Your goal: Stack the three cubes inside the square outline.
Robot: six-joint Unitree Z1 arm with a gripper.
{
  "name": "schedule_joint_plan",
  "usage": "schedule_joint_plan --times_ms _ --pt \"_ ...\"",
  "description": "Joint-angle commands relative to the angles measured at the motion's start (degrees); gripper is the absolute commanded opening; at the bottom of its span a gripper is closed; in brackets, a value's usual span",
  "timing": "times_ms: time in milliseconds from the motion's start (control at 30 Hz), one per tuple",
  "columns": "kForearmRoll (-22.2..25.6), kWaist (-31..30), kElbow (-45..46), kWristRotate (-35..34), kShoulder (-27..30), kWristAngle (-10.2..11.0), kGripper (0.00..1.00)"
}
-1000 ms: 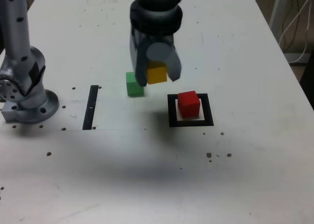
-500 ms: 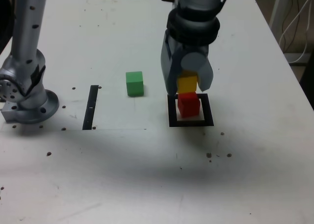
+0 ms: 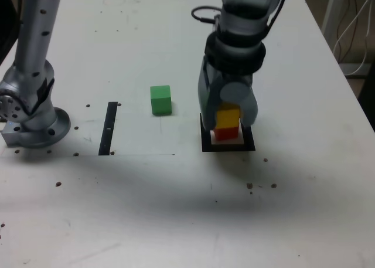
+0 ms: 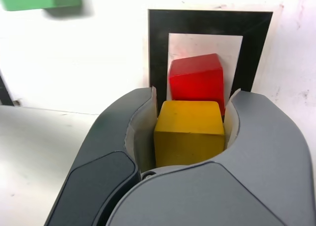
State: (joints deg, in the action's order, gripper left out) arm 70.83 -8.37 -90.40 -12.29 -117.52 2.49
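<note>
White tabletop: I am lowering the claw [image 3: 227, 116], clamped on the yellow cube [image 3: 228, 116], from beside the green cube [image 3: 160, 99] at nine o'clock onto the red cube [image 3: 224, 134] inside the square outline [image 3: 206, 145]; second tier nearly placed.

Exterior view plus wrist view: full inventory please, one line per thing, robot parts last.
yellow cube: 1, yellow, held between the fingers, over the red cube.
red cube: 1, red, inside the square outline.
green cube: 1, green, on the table, to the exterior view's left of the outline, apart from it.
square outline: 1, black frame with white centre, mid-table.
black strip: 1, black, flat, further to the exterior view's left.
table: 1, white, speckled with small dark marks.
cables: white, beyond the table's edge at the exterior view's right.
arm base: 1, silver, at the exterior view's left.
gripper: 1, grey, shut on the yellow cube.
</note>
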Motion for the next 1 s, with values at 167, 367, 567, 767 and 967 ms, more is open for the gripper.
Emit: schedule_joint_plan --times_ms 167,367,567,767,967 --pt "-1.0 0.3 1.1 0.2 0.0 1.7 0.27" --pt "-0.9 0.5 0.9 0.2 0.2 2.7 0.27" --pt "-0.9 0.5 0.8 0.2 0.1 3.2 0.29" --pt "-0.9 0.7 0.9 0.2 0.0 3.4 0.43" --pt "-1.1 0.7 0.8 0.2 0.2 3.2 0.77"
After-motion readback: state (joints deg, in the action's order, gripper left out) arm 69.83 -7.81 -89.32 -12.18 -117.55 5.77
